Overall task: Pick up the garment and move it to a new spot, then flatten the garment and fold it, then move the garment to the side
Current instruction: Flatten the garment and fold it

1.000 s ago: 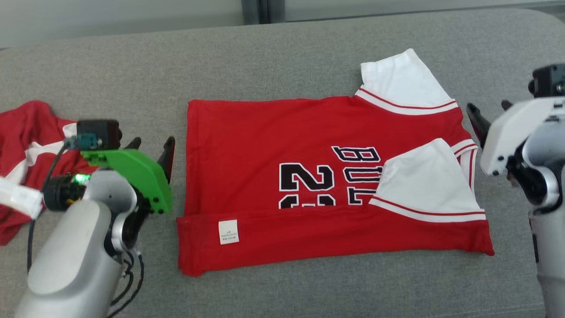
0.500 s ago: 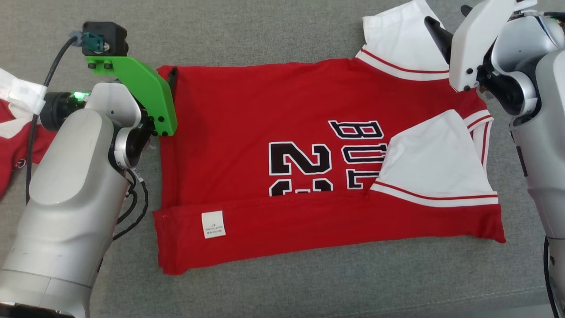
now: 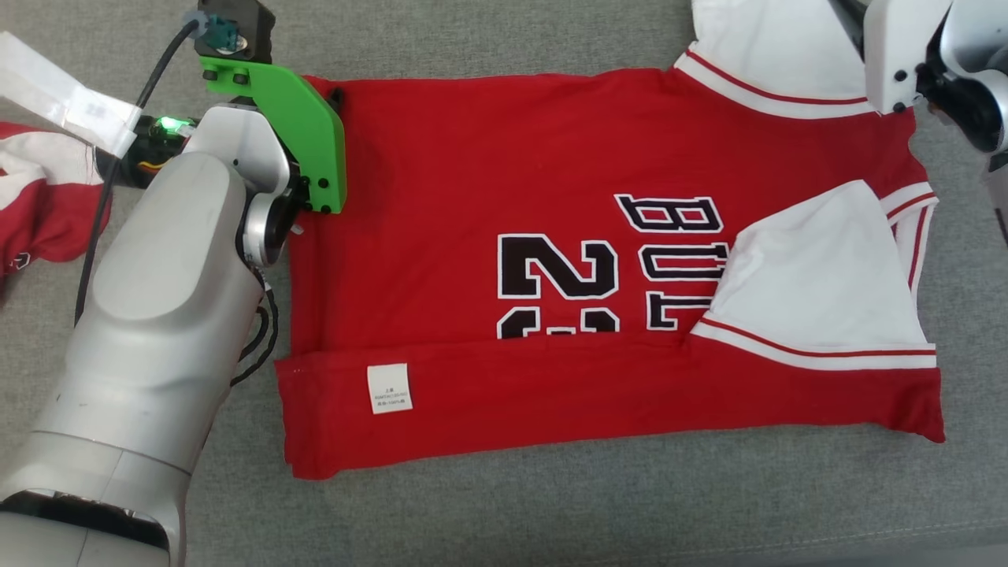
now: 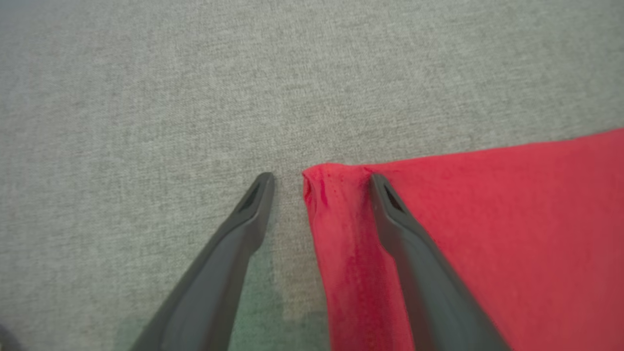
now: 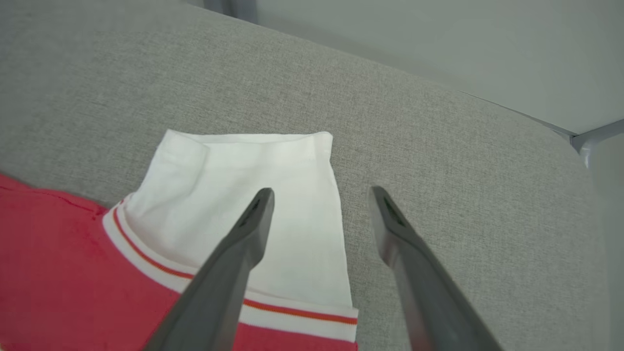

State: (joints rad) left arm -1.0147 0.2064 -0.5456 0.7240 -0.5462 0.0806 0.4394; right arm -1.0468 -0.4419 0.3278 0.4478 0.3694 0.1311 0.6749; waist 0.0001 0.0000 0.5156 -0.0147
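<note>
Left pincer: the left gripper [image 4: 320, 179] has its jaws spread wide and holds nothing. It straddles a corner of the garment [image 3: 488, 197], with one finger over red cloth and the other over bare grey fabric. I cannot tell whether the tips press down.
Right pincer: the right gripper [image 5: 320, 191] is also spread wide and empty. It straddles the side edge of the white sleeve [image 5: 243, 161], with one finger above the sleeve and the other above the grey surface beyond it.
Garment position: it lies spread flat between the two pincers, reaching from the left pincer's corner to the sleeve under the right one.
Garment material: thin red jersey knit with a stitched hem. The sleeves are white, edged with white-and-red striped bands.
Print: black block lettering [image 3: 559, 272] outlined in white, partly hidden by folds.
Folds: a second sleeve [image 3: 819, 283] is turned in over the chest on the right pincer's side. The long edge farthest from both pincers is folded up as a band and carries a small white label [image 3: 390, 388].
Left arm: silver shell with a green bracket [image 3: 299, 134].
Other cloth: a crumpled red-and-white piece [image 3: 39, 205] lies outboard of the left arm.
Surface: grey woven upholstery [image 3: 551, 512], finely textured and soft-edged.
Room: a pale plain wall [image 5: 438, 39] stands beyond the right pincer.
</note>
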